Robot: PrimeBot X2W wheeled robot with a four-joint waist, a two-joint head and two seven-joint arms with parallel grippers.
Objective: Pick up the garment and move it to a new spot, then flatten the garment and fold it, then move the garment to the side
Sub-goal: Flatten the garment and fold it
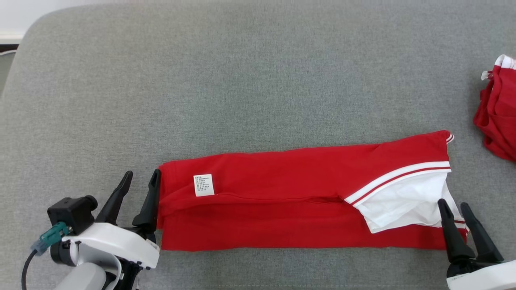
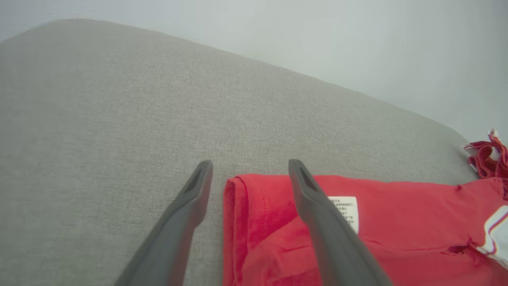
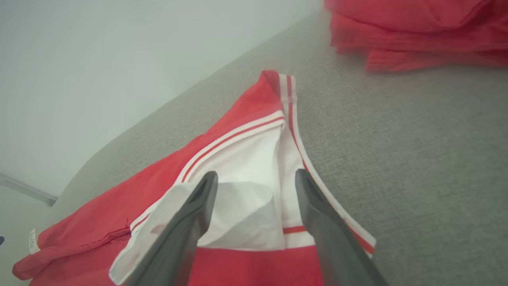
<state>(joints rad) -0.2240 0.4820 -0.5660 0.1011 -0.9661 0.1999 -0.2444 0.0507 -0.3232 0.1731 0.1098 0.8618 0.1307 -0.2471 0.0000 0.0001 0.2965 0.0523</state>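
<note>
Grey woven fabric covers the padded surface (image 1: 258, 80) on which everything is laid. At the near left, the left claw (image 1: 142, 173) is seen released, its two dark fingers spread. One finger is placed over bare grey fabric and the other is set against the left edge of the red garment (image 1: 282, 217). The garment is stretched left to right across the near middle of the surface, folded lengthwise into a long band. A white care label (image 1: 203, 185) is shown near its left end. Toward its right end a white panel (image 1: 403, 199) edged with red and white stripes is exposed. At the near right, the right claw (image 1: 453, 204) is likewise released, its fingers parted over that white panel, with nothing gripped. Well apart, at the far right edge, a second red pile (image 1: 498, 112) is seen.
</note>
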